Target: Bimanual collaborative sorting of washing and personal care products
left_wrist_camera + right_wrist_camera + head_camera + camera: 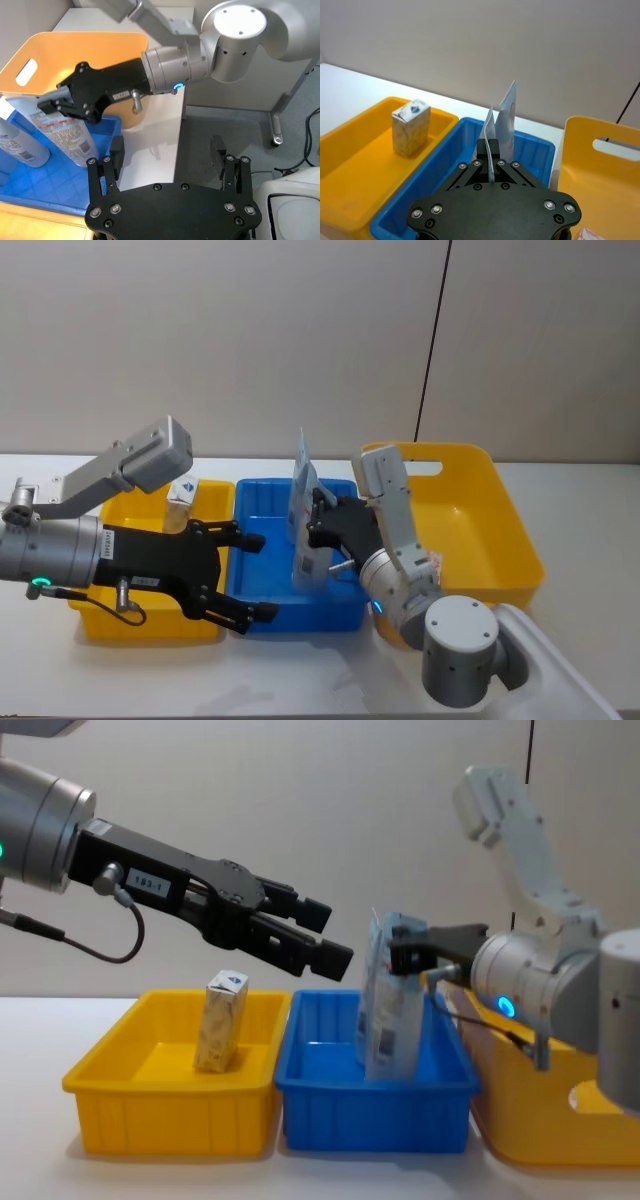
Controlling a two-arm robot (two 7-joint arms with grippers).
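Left gripper [300, 932] nearest, fingers spread wide, empty, hovering above the seam of left yellow tray [120, 1105] and blue tray [380, 1110]. Right gripper [312, 523] clamps a squeeze tube [392, 1010] standing upright in the blue tray beside a second tube [20, 145]. Box [222, 1020] stands in left yellow tray.

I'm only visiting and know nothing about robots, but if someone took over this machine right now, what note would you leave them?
Right claw: shut on a squeeze tube, held crimped end up over the blue tray, beside a second tube standing in it.
Left claw: open, holding nothing, hovering above the seam between the left yellow tray and the blue tray.
Done: one carton stands upright in the left yellow tray.
Left: release the held tube. A small packet lies in the right yellow bin.
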